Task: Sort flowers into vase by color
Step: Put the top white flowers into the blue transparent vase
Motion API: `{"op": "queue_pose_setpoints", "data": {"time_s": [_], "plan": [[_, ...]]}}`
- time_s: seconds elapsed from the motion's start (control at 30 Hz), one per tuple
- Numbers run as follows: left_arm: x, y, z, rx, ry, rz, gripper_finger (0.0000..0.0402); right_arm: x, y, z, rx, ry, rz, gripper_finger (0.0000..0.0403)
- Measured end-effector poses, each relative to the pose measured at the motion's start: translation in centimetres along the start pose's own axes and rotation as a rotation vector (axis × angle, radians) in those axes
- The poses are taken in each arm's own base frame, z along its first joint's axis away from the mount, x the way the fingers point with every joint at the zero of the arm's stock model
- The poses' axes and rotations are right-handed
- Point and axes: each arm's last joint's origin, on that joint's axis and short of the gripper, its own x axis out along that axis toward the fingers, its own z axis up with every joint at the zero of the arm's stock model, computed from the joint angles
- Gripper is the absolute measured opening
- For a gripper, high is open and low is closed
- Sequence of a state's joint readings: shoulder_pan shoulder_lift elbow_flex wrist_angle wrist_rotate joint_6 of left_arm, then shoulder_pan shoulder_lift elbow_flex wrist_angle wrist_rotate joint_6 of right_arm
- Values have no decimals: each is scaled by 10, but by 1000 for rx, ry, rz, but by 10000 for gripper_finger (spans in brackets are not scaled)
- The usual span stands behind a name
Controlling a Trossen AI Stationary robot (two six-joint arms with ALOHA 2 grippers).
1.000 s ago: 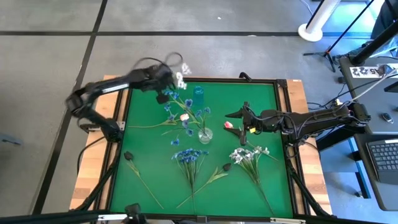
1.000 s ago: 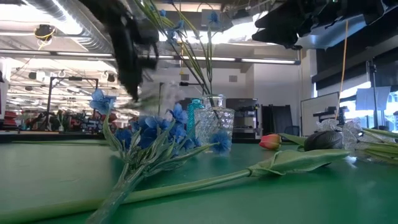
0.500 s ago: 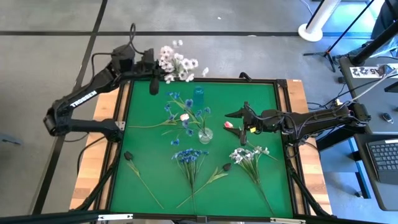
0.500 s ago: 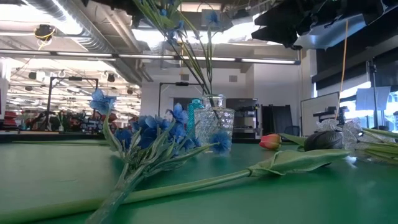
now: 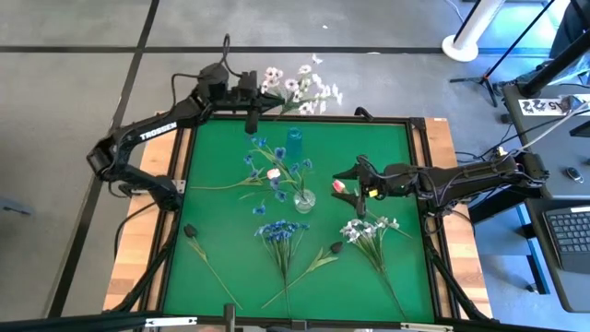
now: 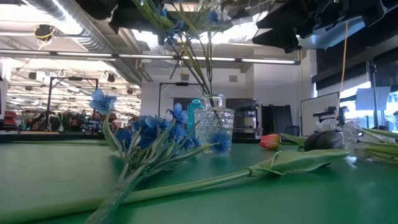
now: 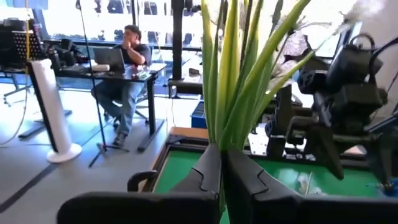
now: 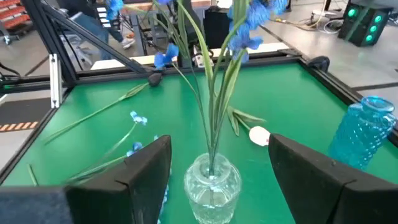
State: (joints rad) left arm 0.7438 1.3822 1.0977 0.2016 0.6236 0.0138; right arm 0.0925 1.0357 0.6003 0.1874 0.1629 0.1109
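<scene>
My left gripper (image 5: 251, 116) hangs above the table's far edge, shut on a spray of white flowers (image 5: 300, 85). Blue flowers stand with their stalks in a clear vase (image 5: 303, 198) at mid-table, and a blue vase (image 5: 294, 143) stands behind it. To the right of the clear vase my right gripper (image 5: 346, 182) is open, level and above the table. A pink tulip (image 5: 339, 185) lies below its fingers. In the right wrist view the clear vase (image 8: 212, 180) shows ahead between the fingers, which touch nothing. On the near half lie a blue spray (image 5: 281, 231), a white spray (image 5: 369, 229) and two dark tulips (image 5: 191, 231). My left gripper pinches the bundle of thin green stalks (image 7: 219, 140) of the white spray between its two fingers (image 7: 205, 171), near the stalks' lower end. The fingers lie level and across the stalks. The spray is lifted clear, and its blossoms (image 5: 304, 83) reach out past the table's far edge.
The green mat has a raised black frame (image 5: 406, 120) around it. A long-stalked tulip (image 6: 292, 160) lies across the near side in the low view. A person sits at a desk (image 7: 124, 62) in the room beyond, and a white stand (image 5: 470, 37) is on the floor at far right.
My left gripper has risen from near the mat's far left corner and gone a little toward the table's right. Its wrist has tipped up from pointing down to level. The white spray has come up clear with it and swung out over the far edge.
</scene>
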Motion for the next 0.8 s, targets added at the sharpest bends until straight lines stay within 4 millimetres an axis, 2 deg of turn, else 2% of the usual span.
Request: {"op": "queue_pose_setpoints", "data": {"time_s": [0.13, 0.33, 0.53, 0.8], "plan": [[-4, 8, -4, 8, -33, -11, 0, 7, 0, -6, 14, 29, -12, 268], [-21, 15, -43, -28, -190, 1, 0, 20, 2, -12, 33, 37, -16, 268], [-44, 2, -68, 2, -414, -3, 0, 24, 2, -11, 36, 11, -13, 268], [-32, -5, -88, 15, -389, 19, 0, 23, 2, -4, -18, -61, -24, 268]]}}
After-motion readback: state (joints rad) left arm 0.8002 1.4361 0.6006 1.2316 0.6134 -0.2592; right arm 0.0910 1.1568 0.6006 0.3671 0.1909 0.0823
